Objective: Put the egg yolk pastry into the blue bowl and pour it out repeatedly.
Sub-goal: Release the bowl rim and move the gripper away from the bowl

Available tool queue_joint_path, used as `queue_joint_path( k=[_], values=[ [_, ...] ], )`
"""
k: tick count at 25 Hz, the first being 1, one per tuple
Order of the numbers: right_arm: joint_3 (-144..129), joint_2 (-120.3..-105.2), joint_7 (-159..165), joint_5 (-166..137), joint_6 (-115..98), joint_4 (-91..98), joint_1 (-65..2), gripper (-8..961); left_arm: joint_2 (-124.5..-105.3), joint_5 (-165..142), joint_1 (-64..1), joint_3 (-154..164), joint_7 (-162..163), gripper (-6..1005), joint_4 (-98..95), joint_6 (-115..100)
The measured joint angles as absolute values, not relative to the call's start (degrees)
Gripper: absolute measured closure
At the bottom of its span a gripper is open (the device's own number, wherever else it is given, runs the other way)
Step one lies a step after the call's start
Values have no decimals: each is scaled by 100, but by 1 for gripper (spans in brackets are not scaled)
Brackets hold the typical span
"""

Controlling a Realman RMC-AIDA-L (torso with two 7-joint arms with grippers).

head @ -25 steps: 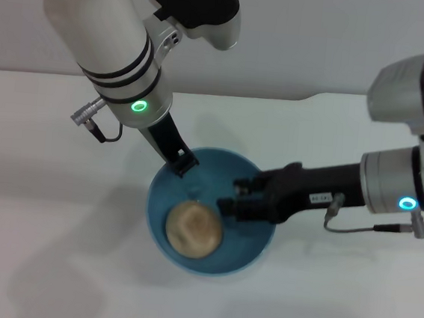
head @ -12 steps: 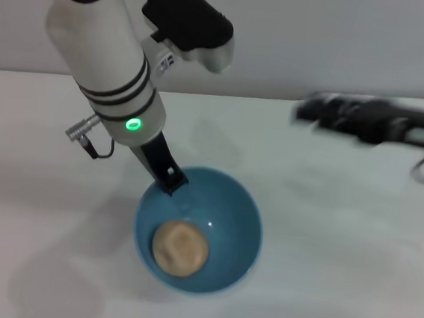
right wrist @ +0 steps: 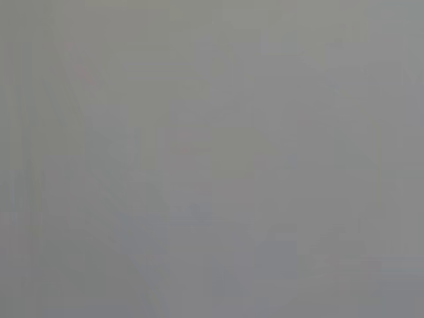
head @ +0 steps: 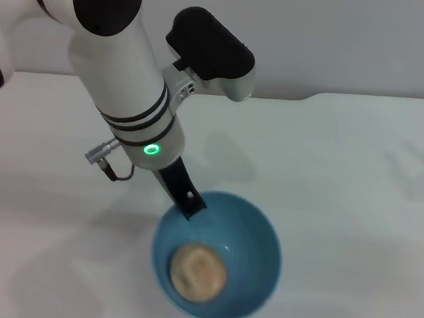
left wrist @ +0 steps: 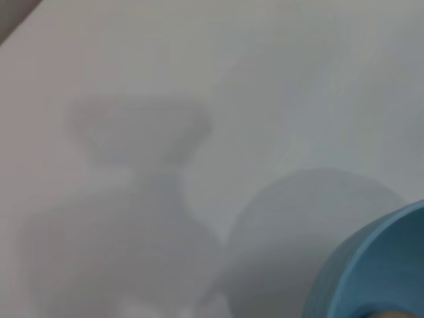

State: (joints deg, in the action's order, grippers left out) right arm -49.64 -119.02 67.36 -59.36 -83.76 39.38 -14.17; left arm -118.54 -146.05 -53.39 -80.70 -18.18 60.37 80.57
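**Left arm holding the rim of the blue bowl, pastry inside**

Head view: the left gripper (head: 190, 204), dark and narrow, reaches down from a white, glossy wrist with black bands and a green ring light. Its jaws are pressed onto the far left rim of the blue bowl (head: 264, 243), pinching the wall between them. The bowl is round, deep and glossy sky-blue, plain inside, and appears tipped a little away from the jaws. The egg yolk pastry (head: 197, 272) lies in the bowl's bottom, just below the jaws: a small, matte, tan ball with faint creases on top. The table (head: 359, 188) is smooth, white and matte.

Left wrist view: only a curved piece of the blue bowl and a sliver of the pastry show, cut off by the frame, with soft shadows on the table (left wrist: 265, 79) beside it; the jaws themselves are hidden here.

Right wrist view: a uniform grey field; nothing can be made out. The right gripper appears in no view.
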Motion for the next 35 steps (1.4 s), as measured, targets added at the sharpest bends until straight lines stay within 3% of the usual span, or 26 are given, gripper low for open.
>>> queue_joint_path(
  k=[22,35],
  values=[
    [-5047,-11885,5932,-5953,-8043,3244,-1829,450,-11902,-13696,-5929,-7608,-1831,954,4470,6838],
    [-5044,-11883,5924,-5953,-7990,3243,-1843,450,-11905,-13498,-5915,-7594,-1829,914,4228,6656]
  ],
)
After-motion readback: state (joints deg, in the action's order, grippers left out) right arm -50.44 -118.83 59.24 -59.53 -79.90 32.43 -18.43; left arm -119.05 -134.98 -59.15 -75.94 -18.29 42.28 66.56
